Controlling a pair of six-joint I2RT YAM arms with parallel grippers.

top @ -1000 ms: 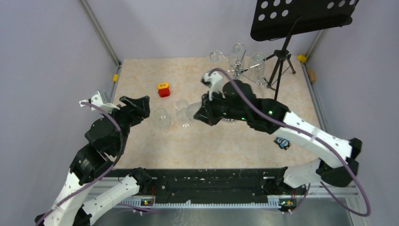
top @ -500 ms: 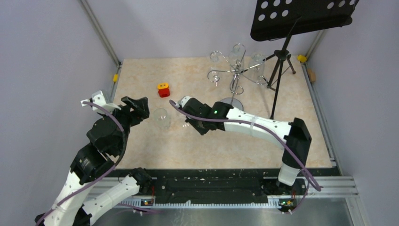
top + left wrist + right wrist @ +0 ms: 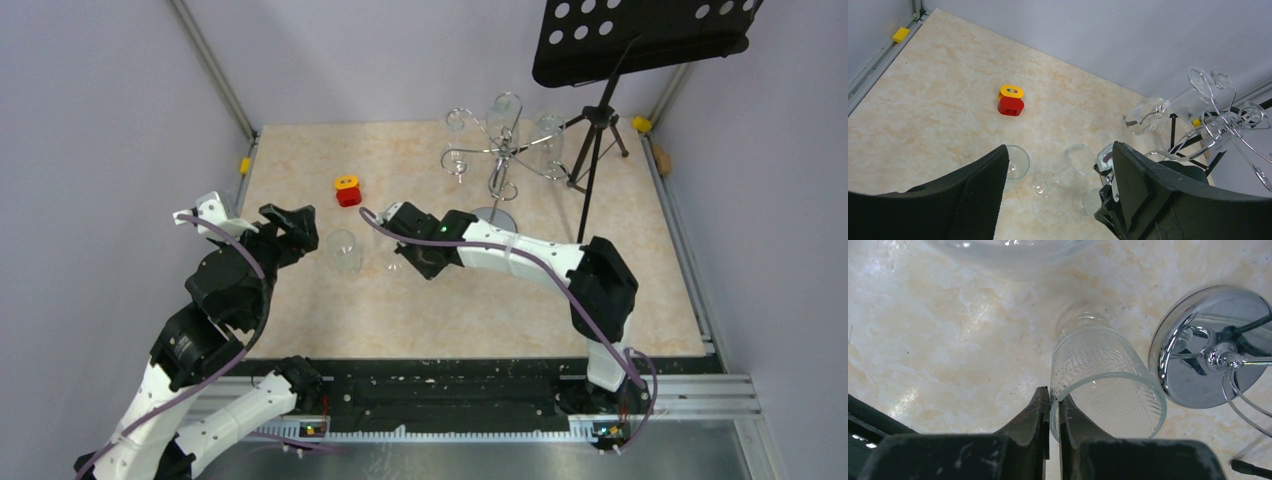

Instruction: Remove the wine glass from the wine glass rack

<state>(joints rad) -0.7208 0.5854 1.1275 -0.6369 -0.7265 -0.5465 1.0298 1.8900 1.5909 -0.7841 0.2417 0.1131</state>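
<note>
A second before, the right arm (image 3: 520, 255) had reared high over the middle of the table (image 3: 480, 310), hiding much of the wine glass rack (image 3: 500, 158). By this moment it had dropped low and stretched toward 10 o'clock, elbow drawn in nearer its base, and the rack stood in plain view. Over the last half second it had shifted only slightly. The left gripper (image 3: 1060, 155) had barely moved; it hung at the table's 9 o'clock side with its jaws spread wide around nothing.

The right gripper (image 3: 1054, 407) was pinched tight on the rim of the wine glass (image 3: 1098, 370), one finger inside the bowl and one outside. That glass was off the rack, tilted, low at 8 o'clock from the rack's disc base (image 3: 1198, 365). It seemed to touch the tabletop, though the wrist view left that unsure. Only the marbled top showed through its cut-pattern bowl.

Two hanging glasses (image 3: 548, 135) sat on the rack's arms between 12 and 2 o'clock. A loose glass (image 3: 343, 250) stood at 9 o'clock from the right gripper, a red-and-yellow block (image 3: 347, 190) at 12 o'clock from that glass, and a black music stand (image 3: 640, 40) at 2 o'clock from the rack
</note>
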